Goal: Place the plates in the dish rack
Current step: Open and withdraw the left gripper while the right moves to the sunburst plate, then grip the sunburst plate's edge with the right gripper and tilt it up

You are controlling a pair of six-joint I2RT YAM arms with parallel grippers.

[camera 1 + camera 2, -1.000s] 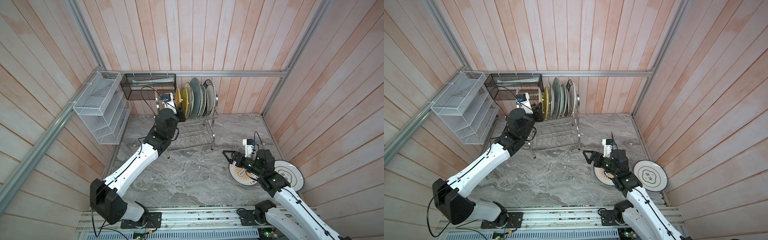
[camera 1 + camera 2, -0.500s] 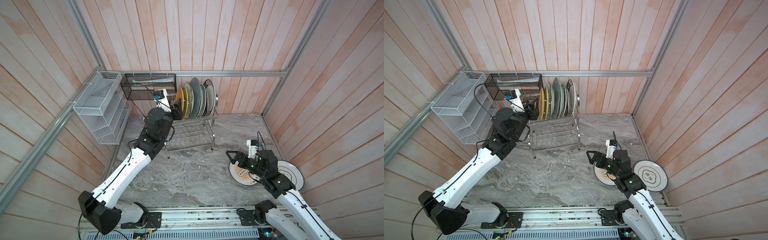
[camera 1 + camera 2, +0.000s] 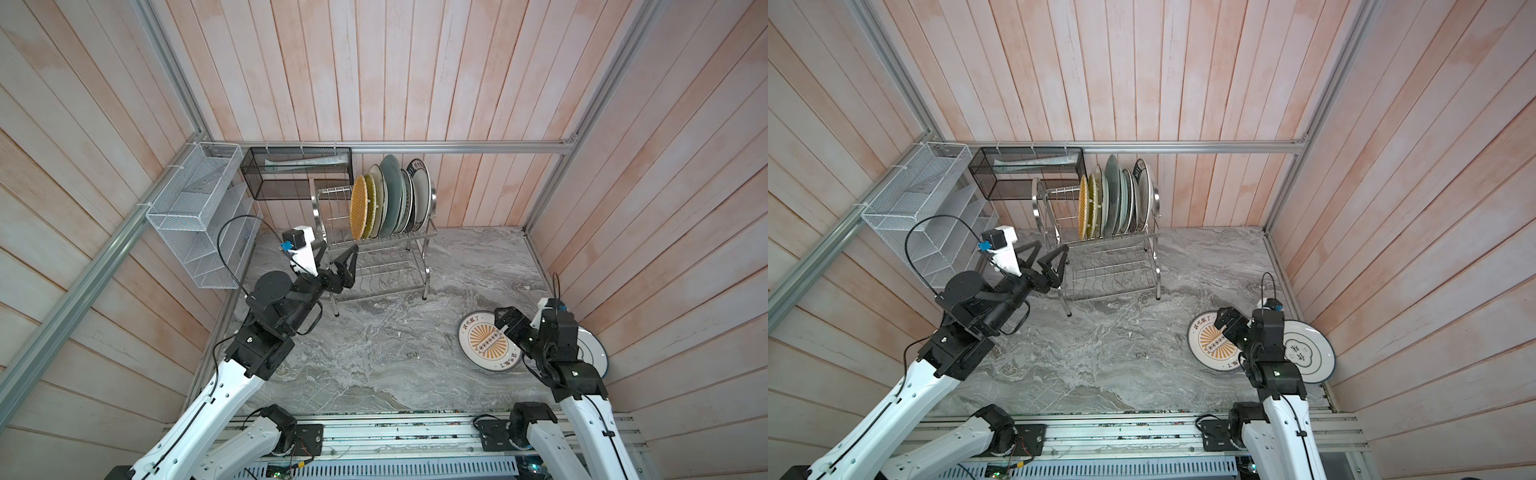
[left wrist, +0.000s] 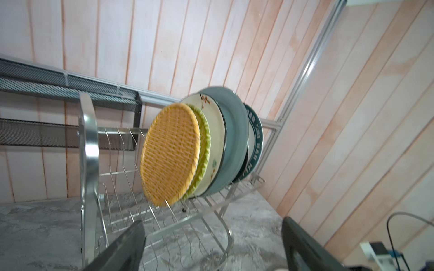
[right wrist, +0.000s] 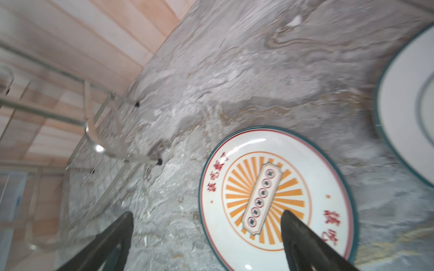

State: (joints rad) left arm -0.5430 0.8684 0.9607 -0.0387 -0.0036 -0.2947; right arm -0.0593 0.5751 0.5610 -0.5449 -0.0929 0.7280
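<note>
The steel dish rack [image 3: 376,266] stands at the back. Several plates stand upright in its upper tier, the yellow woven one [image 3: 358,207] leftmost. That woven plate [image 4: 170,154] faces the left wrist camera, upright between prongs. My left gripper [image 3: 336,249] is open and empty, in front of the rack's left end, apart from the plates. A white plate with an orange sunburst [image 3: 484,345] lies flat at the right. My right gripper [image 3: 508,323] hovers open over its right edge; one finger [image 5: 296,232] is above the plate. A blue-ringed white plate [image 3: 1308,353] lies beside it, partly hidden by the right arm.
A white mesh organizer [image 3: 199,216] hangs on the left wall and a black mesh basket [image 3: 297,172] on the back wall, just left of the rack. Wooden walls close three sides. The arms' rail [image 3: 374,436] runs along the front edge.
My left gripper opened, let go of the woven plate in the rack's upper tier, and drew back down toward the front. My right gripper shifted right and lower over the sunburst plate.
</note>
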